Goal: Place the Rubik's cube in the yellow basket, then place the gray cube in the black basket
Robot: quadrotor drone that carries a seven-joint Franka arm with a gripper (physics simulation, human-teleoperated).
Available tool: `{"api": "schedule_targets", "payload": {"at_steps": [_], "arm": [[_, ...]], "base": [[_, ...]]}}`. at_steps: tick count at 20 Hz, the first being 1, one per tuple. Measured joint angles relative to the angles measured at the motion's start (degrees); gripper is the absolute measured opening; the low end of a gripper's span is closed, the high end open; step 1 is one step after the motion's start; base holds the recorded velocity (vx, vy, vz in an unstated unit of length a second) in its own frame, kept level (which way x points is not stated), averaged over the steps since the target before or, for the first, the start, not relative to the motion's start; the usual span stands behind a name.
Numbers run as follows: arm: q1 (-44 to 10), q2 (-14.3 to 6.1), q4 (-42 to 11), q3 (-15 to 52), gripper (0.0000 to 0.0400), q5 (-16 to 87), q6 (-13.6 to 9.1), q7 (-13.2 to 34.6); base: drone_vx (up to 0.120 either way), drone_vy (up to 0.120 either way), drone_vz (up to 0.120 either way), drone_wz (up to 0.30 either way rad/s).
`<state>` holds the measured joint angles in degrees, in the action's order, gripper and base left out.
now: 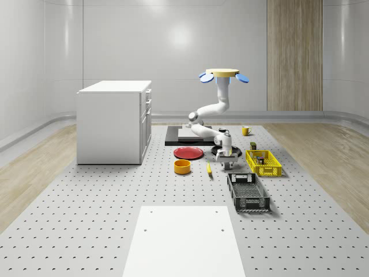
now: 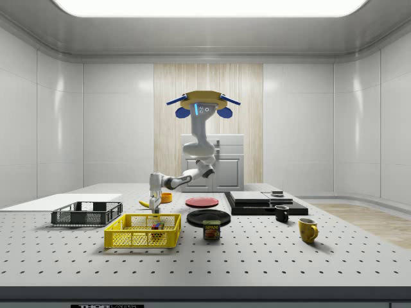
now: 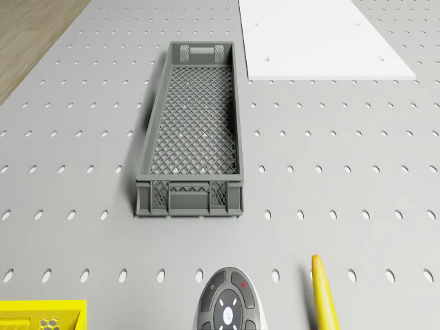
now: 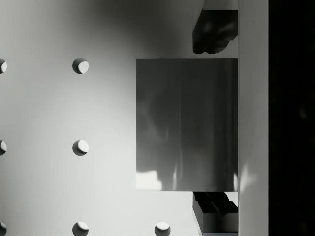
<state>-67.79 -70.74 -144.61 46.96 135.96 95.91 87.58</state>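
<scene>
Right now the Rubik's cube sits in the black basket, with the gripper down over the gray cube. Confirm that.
Wrong basket: the side view shows the Rubik's cube in the yellow basket. The gripper, below the hovering drone, is down over the gray cube.

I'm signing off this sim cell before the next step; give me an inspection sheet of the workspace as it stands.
Surface: perforated table, with a white board lying on it.
Job's things: Rubik's cube in the yellow basket; gray cube on the table; black basket with nothing in it.
Clutter: red plate, orange bowl, banana, black plate, can, black mug, yellow mug, black slab.
Claw: claw low at the table, open, fingers either side of the gray cube; drone hovers above the table.
Cables: nothing seen.
Surroundings: white cabinet, wood floor.
</scene>
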Motion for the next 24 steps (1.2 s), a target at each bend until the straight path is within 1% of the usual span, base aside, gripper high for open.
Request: {"api": "schedule_targets", "payload": {"at_steps": [1,3,5,7,11,18,22,24], "arm": [[0.0,0.0,0.0,0.0,0.0341,0.0,0.0,0.0],[0.0,0.1,0.1,0.0,0.0305,0.0,-0.1,-0.1],[0.1,0.2,0.1,0.0,0.0284,0.1,-0.1,-0.1],[0.1,0.3,0.1,0.0,0.027,0.1,-0.2,-0.2],[0.2,0.4,0.1,0.0,0.0258,0.2,-0.3,-0.2],[0.4,0.5,0.0,-0.1,0.0252,0.3,-0.4,-0.4],[0.8,0.3,-1.2,0.9,0.0251,-0.6,-1.4,-0.3],[1.1,0.0,-2.1,1.6,0.025,-1.3,-2.2,-0.2]], "base": [[0.0,0.0,0.0,0.0],[0.0,0.0,0.0,0.0],[0.0,0.0,0.0,0.0],[0.0,0.0,0.0,0.0],[0.0,0.0,0.0,0.0],[0.0,0.0,0.0,0.0],[0.0,0.0,0.0,0.0],[0.0,0.0,0.12,0.0]]}}
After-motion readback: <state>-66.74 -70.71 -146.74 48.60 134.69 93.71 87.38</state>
